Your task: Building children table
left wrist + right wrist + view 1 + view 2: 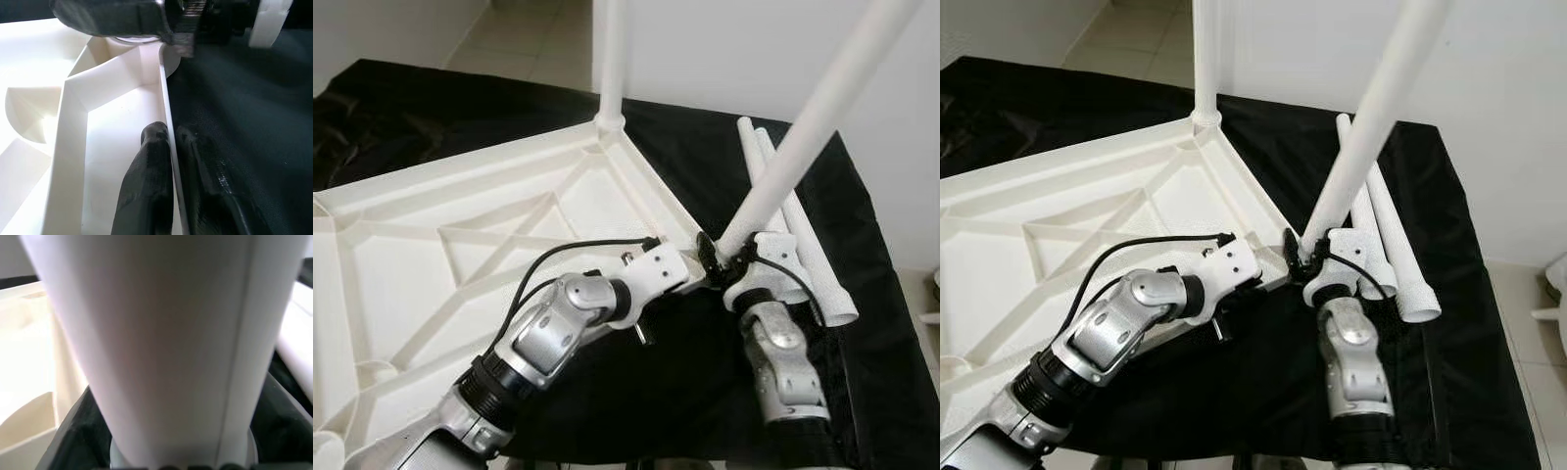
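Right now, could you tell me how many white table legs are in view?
4: one upright in the tabletop's far corner, one tilted in the right gripper, two loose on the black cloth.

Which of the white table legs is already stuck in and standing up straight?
The white plastic leg at the upside-down white tabletop's far corner. The right gripper holds another leaning; two more lie flat on the black cloth.

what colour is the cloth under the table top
Black; the cloth shows best in the left eye view, under the white table top.
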`<state>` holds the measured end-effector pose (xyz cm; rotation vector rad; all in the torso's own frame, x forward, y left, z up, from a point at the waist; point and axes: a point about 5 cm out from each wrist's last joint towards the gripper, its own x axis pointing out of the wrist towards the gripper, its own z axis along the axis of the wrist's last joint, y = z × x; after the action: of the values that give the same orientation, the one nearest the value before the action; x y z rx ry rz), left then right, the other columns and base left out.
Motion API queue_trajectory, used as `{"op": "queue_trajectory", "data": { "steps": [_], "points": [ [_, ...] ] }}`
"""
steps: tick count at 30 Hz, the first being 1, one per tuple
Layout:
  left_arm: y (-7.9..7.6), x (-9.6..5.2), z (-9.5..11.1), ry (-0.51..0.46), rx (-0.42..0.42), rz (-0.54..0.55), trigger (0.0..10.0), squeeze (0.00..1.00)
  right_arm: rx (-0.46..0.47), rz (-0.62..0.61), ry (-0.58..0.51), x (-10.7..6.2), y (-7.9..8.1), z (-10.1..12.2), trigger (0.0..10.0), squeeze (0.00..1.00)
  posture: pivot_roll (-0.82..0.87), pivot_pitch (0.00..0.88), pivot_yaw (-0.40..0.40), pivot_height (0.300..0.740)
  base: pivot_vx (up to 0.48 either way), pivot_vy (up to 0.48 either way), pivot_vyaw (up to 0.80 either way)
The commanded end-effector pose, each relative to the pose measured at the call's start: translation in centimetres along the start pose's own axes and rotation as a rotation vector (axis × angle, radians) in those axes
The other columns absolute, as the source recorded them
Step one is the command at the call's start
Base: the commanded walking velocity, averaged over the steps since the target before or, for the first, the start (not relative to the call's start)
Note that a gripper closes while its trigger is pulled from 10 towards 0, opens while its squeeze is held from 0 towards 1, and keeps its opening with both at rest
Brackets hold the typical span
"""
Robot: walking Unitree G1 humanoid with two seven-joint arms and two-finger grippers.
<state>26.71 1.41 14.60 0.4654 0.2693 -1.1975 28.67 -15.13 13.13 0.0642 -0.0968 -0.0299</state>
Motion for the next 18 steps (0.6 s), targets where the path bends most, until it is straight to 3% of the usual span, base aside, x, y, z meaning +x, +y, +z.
{"op": "queue_trajectory", "data": {
  "steps": [1,10,11,12,14,15,16,17,18],
  "points": [
    [-1.9,0.7,-1.3,0.044,-0.042,-0.125,10.0,0.00,-0.043,-0.146,0.069,-0.7,-2.4,-1.2,0.0,0.00,0.04,0.099,-0.068,0.740,0.000,0.000,0.00],
    [-1.9,0.7,-1.3,0.047,-0.035,-0.129,10.0,0.00,-0.028,-0.119,0.099,-0.7,-1.2,-1.5,0.0,0.00,0.04,0.083,-0.062,0.740,0.000,0.000,0.00],
    [-1.9,0.7,-1.3,0.048,-0.035,-0.130,10.0,0.00,-0.029,-0.112,0.099,-0.7,-1.1,-1.5,2.9,0.00,0.04,0.085,-0.062,0.740,0.000,0.000,0.00],
    [-1.9,0.7,-1.3,0.048,-0.035,-0.131,10.0,0.00,-0.034,-0.110,0.103,-0.7,-0.9,-1.4,10.0,0.00,0.04,0.085,-0.062,0.740,0.000,0.000,0.00],
    [-1.9,0.7,-1.3,0.048,-0.036,-0.132,10.0,0.00,-0.028,-0.105,0.099,-0.7,-0.8,-1.3,10.0,0.00,0.04,0.085,-0.060,0.740,0.000,0.000,0.00],
    [-2.0,0.7,-1.3,0.048,-0.036,-0.133,10.0,0.00,-0.015,-0.097,0.100,-0.7,-0.7,-1.3,10.0,0.76,0.04,0.085,-0.060,0.740,0.000,0.000,0.00],
    [-2.0,0.7,-1.3,0.048,-0.036,-0.133,10.0,0.00,-0.015,-0.097,0.100,-0.7,-0.7,-1.3,10.0,0.76,0.04,0.085,-0.060,0.740,0.000,0.000,0.00],
    [-2.0,0.7,-1.3,0.048,-0.037,-0.134,10.0,0.00,-0.015,-0.099,0.099,-0.8,-0.7,-1.2,10.0,1.00,0.04,0.089,-0.060,0.740,0.000,0.000,0.00],
    [-2.0,0.7,-1.3,0.049,-0.039,-0.134,10.0,0.00,-0.016,-0.090,0.095,-0.7,-0.7,-1.2,10.0,1.00,0.04,0.090,-0.061,0.740,0.000,0.000,0.00]
  ]
}}
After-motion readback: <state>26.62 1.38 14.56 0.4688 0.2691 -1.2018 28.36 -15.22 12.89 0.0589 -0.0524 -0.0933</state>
